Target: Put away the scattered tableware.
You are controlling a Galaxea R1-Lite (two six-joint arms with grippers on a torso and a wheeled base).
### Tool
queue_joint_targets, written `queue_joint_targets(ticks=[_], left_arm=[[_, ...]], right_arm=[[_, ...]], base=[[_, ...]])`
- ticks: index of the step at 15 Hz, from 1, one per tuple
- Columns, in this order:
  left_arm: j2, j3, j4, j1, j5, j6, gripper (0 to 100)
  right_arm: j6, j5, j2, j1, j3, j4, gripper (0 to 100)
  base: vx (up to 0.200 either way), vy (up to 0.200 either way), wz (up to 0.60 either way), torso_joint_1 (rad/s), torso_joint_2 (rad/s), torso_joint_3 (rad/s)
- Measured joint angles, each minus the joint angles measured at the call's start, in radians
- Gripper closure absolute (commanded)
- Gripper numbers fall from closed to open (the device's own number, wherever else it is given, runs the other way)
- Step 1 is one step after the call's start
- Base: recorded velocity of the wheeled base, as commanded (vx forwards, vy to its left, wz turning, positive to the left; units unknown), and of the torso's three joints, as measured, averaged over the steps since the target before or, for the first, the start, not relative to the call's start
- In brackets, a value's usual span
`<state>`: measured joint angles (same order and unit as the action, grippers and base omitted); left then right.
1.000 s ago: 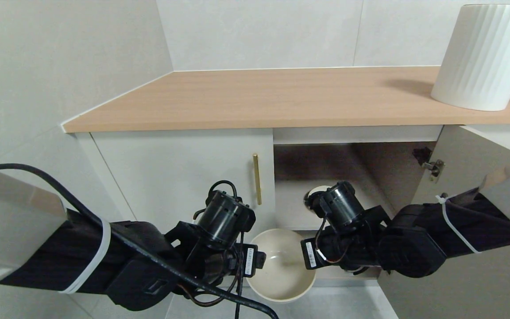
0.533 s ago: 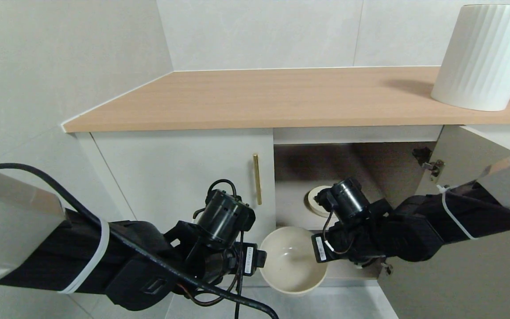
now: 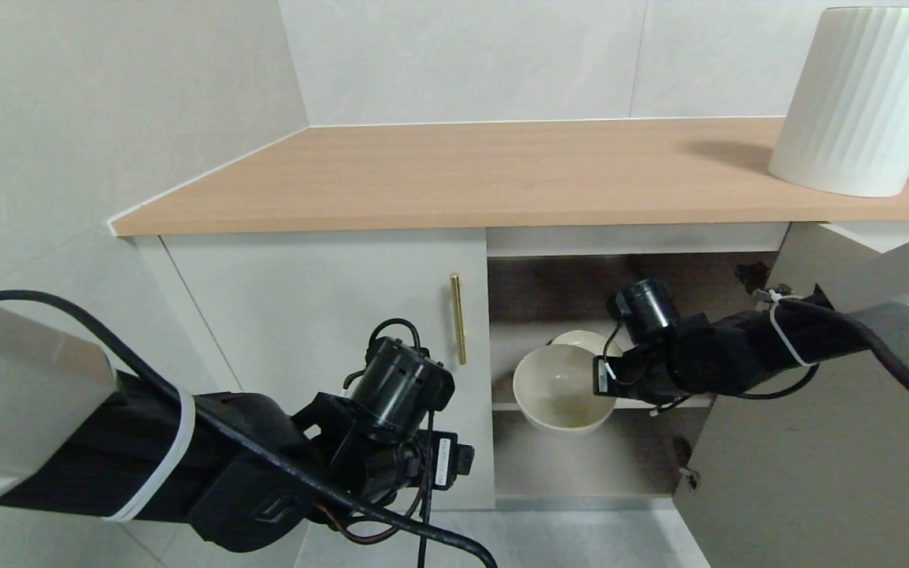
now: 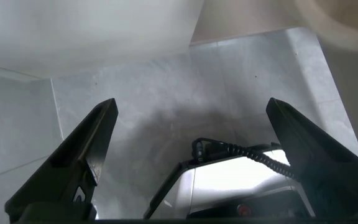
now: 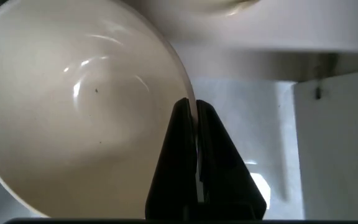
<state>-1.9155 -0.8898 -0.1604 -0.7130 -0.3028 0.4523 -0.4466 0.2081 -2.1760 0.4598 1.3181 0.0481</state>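
A cream bowl (image 3: 559,388) hangs at the mouth of the open cabinet, level with its shelf (image 3: 510,355). My right gripper (image 3: 603,377) is shut on the bowl's rim; in the right wrist view the bowl (image 5: 79,106) has its rim pinched between the two black fingers (image 5: 194,124). Behind the bowl, a second cream dish (image 3: 581,341) rests on the shelf. My left gripper (image 4: 191,118) stands open, low in front of the closed left door (image 3: 328,315), over the grey floor, with nothing between its fingers.
The cabinet's right door (image 3: 786,442) is swung open toward me on the right. A gold handle (image 3: 458,318) marks the closed left door. On the wooden countertop (image 3: 454,173) a white ribbed cylinder (image 3: 865,99) stands at the far right.
My right arm has carried the bowl forward to the cabinet's shelf opening. The left arm has not moved.
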Motion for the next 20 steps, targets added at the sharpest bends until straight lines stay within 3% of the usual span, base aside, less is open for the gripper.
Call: queue_joint_targets(ticks=[9,20], left_arm=[[0.000,0.000,0.000,0.000,0.000,0.001,0],[0.000,0.000,0.000,0.000,-0.001,0.001,0]], right_arm=[[-0.214,0.055,-0.141,-0.104,0.218,0.021,100],[-0.241,0.123,-0.269,-0.147,0.350,0.021,100]], base=[[0.000,0.000,0.00,0.000,0.00,0.000],[0.000,0.000,0.00,0.000,0.00,0.000]])
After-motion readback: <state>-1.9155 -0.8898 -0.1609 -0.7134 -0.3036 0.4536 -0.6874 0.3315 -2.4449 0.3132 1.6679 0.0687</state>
